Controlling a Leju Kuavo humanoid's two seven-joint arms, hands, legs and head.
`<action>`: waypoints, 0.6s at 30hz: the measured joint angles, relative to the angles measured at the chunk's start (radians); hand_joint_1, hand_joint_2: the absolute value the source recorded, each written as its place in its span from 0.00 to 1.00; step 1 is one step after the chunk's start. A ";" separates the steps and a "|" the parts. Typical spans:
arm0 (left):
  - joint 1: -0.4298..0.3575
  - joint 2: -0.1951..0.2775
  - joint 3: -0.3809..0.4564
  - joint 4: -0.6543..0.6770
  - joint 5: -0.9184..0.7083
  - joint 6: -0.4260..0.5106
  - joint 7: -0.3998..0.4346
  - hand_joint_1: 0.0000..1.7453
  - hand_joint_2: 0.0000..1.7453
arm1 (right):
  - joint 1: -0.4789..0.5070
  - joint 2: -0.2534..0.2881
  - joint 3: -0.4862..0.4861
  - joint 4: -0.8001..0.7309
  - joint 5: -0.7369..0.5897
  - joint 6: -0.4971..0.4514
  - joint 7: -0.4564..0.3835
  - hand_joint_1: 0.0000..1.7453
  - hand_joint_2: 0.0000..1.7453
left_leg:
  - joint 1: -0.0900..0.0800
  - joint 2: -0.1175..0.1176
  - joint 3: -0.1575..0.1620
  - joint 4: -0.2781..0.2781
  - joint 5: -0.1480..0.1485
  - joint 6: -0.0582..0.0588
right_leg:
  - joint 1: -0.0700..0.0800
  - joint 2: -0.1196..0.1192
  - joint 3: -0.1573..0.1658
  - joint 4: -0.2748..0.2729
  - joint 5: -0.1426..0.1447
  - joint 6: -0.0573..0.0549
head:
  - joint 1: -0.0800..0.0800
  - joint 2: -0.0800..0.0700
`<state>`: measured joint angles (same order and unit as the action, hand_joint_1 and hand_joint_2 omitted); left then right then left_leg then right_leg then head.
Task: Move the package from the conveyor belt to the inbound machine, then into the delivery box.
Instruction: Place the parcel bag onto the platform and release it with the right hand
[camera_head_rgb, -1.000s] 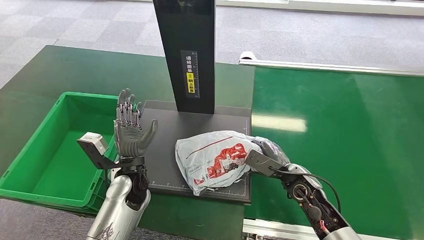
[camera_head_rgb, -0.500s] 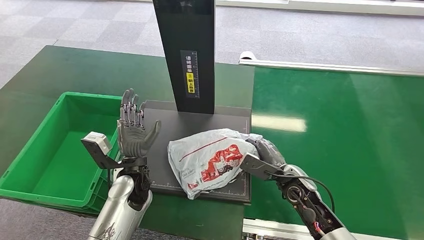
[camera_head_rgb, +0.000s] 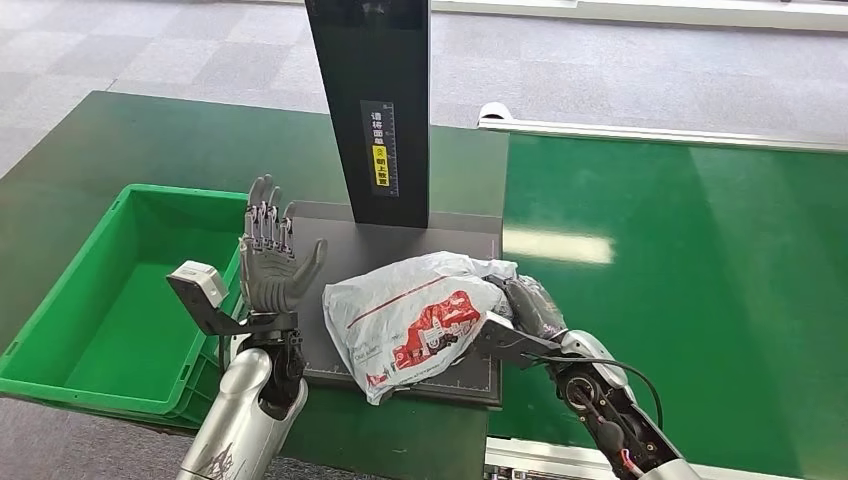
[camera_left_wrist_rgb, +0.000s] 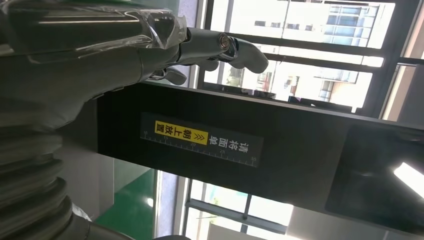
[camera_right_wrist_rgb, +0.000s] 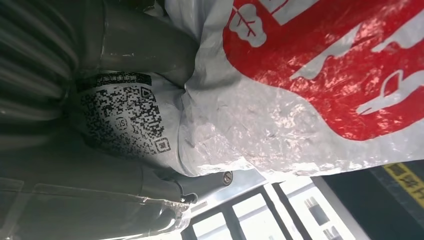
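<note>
Delivery box: over on the left, the green delivery box (camera_head_rgb: 95, 310) sits open-topped at the table's near edge, its right wall just beside the dark machine plate.

Left hand: the left hand (camera_head_rgb: 270, 262) is up, thumb turned toward the package, fingers (camera_head_rgb: 265, 215) straight and spread, nothing in it. It hovers between the box's right wall and the package, close to the bag's left end but not touching it. From the left wrist view the fingers stick out beside the black column.

Inbound machine: the inbound machine (camera_head_rgb: 400, 240) is a flat dark plate with a black upright column (camera_head_rgb: 372, 100) rising from its back edge, a yellow-and-white label on the column's face.

Package: the package (camera_head_rgb: 415, 318), a grey-white plastic bag with red print, lies on the plate in front of the column; its near left corner hangs just over the plate's front edge.

Right hand: the right hand (camera_head_rgb: 530, 310) is clamped on the package's right end, fingers wrapped into the crumpled plastic. The right wrist view shows the bag pressed against the thumb (camera_right_wrist_rgb: 145, 45), a QR label beside it.

Conveyor belt: the bright green conveyor belt (camera_head_rgb: 690, 290) stretches away on the right.
</note>
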<state>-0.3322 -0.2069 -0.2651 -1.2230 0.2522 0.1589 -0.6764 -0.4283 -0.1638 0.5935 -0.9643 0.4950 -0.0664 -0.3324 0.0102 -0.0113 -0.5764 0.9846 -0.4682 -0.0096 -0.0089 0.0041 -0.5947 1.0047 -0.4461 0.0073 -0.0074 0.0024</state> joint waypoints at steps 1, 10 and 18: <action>0.000 0.000 0.000 0.000 0.000 -0.001 0.000 0.00 1.00 | 0.002 0.002 0.000 -0.002 0.006 -0.007 -0.008 0.86 1.00 | 0.000 0.000 0.000 0.000 0.000 0.000 | 0.000 0.000 0.000 0.000 0.000 0.000 | 0.000 0.000; -0.002 -0.001 -0.001 0.002 0.000 -0.011 0.000 0.00 1.00 | 0.009 0.027 -0.017 -0.004 0.065 -0.116 -0.046 0.00 1.00 | 0.000 0.000 0.000 0.000 0.000 0.000 | 0.000 0.000 0.000 0.000 0.000 0.000 | 0.000 0.000; -0.002 -0.005 -0.002 0.002 -0.002 -0.012 0.004 0.00 1.00 | 0.022 0.059 -0.086 -0.024 -0.018 -0.176 -0.107 0.00 1.00 | 0.000 0.000 0.000 0.000 0.000 0.000 | 0.000 0.000 0.000 0.000 0.000 0.000 | 0.000 0.000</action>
<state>-0.3338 -0.2115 -0.2672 -1.2207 0.2504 0.1472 -0.6727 -0.4064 -0.1051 0.5071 -0.9883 0.4773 -0.2426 -0.4395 0.0101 -0.0113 -0.5764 0.9846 -0.4683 -0.0096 -0.0089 0.0041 -0.5948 1.0047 -0.4461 0.0073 -0.0075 0.0024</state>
